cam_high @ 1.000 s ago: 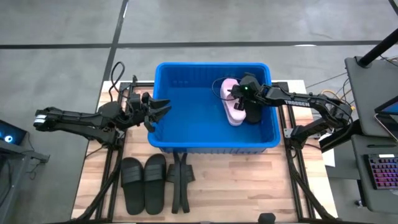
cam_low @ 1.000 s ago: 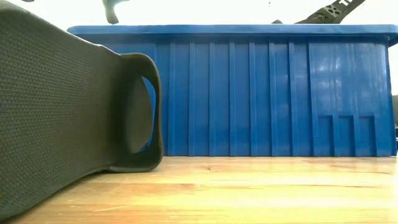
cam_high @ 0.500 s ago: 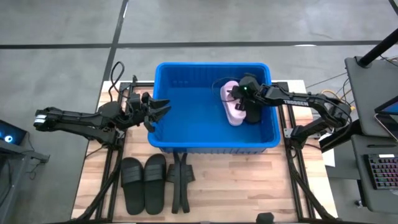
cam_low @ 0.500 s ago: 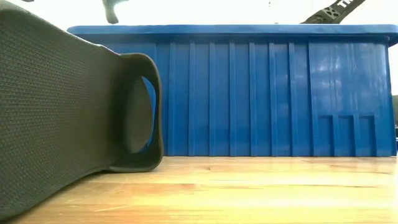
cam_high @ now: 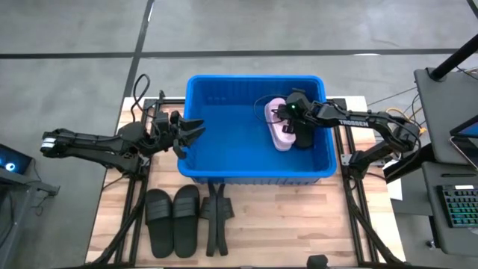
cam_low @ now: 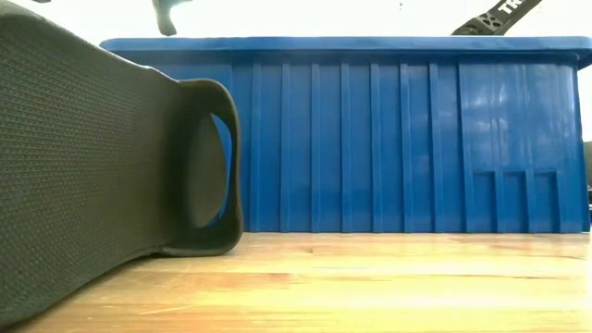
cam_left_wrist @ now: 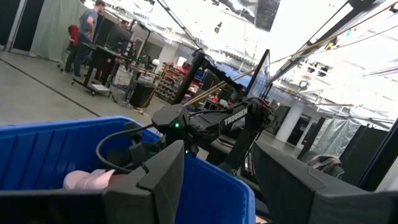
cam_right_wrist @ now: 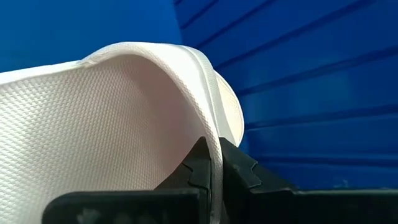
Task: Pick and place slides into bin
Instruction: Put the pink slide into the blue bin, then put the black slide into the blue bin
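The blue bin [cam_high: 224, 153] stands mid-table, and its near wall [cam_low: 388, 139] fills the low view. Inside it, toward its right wall, is a pale pink slide [cam_high: 276, 125], with my right gripper [cam_high: 290, 118] shut on it. My left gripper [cam_high: 196, 131] hovers open over the bin's left rim with nothing between its fingers [cam_left_wrist: 217, 180]. Two black slides [cam_high: 173, 219] lie side by side, soles down, on the table's near left. One black slide [cam_low: 102, 166] looms close in the low view, resting on the tabletop. My right gripper pinches the edge of the pink slide's strap [cam_right_wrist: 214, 146] between its two fingers: one fingertip [cam_right_wrist: 198, 165] on the strap's textured inner side, the other [cam_right_wrist: 235, 167] on its outer side. The fingers slant down from the bin's right side. Whether the sole is on the bin floor, I cannot tell.
A dark shape [cam_high: 305, 137] lies in the bin beside the pink slide, under my right arm. Dark bars [cam_high: 218, 218] lie on the wood next to the black slides. A desk with a keyboard [cam_high: 455, 205] stands off the table's right. People show far off in the room [cam_left_wrist: 87, 31].
My right gripper has sunk slightly, still shut on the pink slide's strap, and the slide has shifted a little with it inside the bin.
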You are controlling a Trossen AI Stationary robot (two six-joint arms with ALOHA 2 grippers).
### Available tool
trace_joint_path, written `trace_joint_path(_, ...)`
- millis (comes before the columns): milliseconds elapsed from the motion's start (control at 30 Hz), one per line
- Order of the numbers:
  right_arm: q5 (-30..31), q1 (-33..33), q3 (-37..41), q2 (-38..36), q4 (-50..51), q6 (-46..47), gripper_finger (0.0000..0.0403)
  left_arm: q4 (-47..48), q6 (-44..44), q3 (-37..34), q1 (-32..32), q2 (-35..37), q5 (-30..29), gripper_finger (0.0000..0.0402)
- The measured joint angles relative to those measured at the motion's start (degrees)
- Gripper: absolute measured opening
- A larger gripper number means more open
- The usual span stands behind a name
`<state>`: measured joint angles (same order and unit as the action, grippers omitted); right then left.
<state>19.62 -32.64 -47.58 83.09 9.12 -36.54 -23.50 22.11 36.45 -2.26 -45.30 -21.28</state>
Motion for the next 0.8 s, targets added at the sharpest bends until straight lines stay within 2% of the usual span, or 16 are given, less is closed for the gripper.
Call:
trace_joint_path(167,0.13,0.00,-0.08,0.00,1.59,0.46,0.0041,0.01,0.00,0.00,0.00,0.05,0.00,0.0176)
trace_joint_path(567,-0.08,0.00,-0.97,-0.08,5.96,2.62,0.0204,-0.01,0.00,0.00,0.00,0.11,0.04,0.0176)
trace_joint_path(800,-0.07,0.09,-4.31,-0.11,13.70,5.95,0.0254,0.01,-0.02,0.00,0.00,0.11,0.16,0.0176)
